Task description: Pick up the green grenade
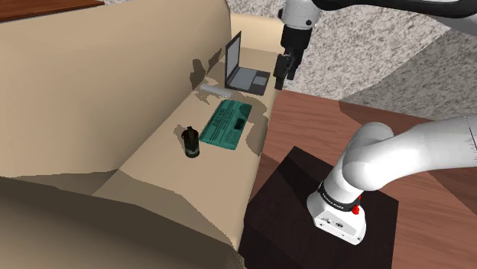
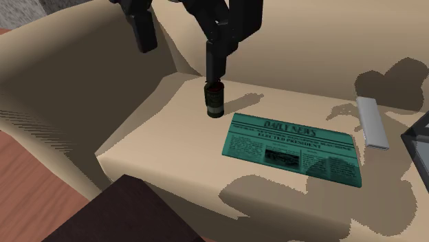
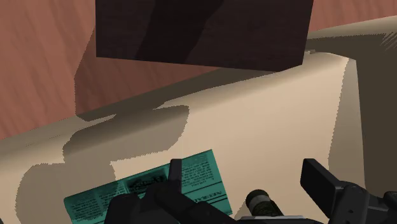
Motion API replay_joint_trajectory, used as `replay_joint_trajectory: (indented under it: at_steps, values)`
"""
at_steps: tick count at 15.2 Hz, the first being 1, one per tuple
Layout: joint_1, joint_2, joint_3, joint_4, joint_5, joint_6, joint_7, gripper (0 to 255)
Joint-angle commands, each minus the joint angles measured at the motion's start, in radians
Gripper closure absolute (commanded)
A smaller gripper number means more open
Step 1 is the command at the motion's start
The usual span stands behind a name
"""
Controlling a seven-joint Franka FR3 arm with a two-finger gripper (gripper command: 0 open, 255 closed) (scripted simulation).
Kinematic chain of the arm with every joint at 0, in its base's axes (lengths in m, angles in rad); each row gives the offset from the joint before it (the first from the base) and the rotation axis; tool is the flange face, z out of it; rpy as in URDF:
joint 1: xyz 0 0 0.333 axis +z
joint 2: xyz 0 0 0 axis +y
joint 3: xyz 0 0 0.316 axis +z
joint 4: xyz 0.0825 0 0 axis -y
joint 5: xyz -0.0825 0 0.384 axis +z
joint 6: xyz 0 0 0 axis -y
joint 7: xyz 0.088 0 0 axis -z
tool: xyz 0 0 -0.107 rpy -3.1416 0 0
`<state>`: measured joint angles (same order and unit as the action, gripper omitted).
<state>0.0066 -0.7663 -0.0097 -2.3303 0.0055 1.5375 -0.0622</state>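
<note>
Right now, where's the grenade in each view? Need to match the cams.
Shoulder view: grenade, dark, upright on the beige seat, left of the teal newspaper.
Second exterior view: grenade upper centre, left of the newspaper.
Wrist view: grenade between the fingers of the open end effector, beside the newspaper.
Shared landmark: the teal newspaper.

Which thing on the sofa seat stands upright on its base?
The dark grenade; the teal newspaper and pale remote lie flat, and the laptop sits open.

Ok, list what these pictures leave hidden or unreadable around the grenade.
- Wrist view: grenade, body partly hidden behind the gripper.
- Wrist view: newspaper, partly behind a finger.
- Second exterior view: laptop, cut by the right edge.
- Newspaper's small print: too small.
</note>
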Motion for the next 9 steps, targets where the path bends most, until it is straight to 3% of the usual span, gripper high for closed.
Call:
replay_joint_trajectory:
  at_steps: [1, 9]
  values:
    - [0.0, 0.0, 0.0, 0.0, 0.0, 0.0, 0.0, 0]
    - [0.037, 0.189, 0.045, -0.053, 0.057, 0.264, 0.031, 0]
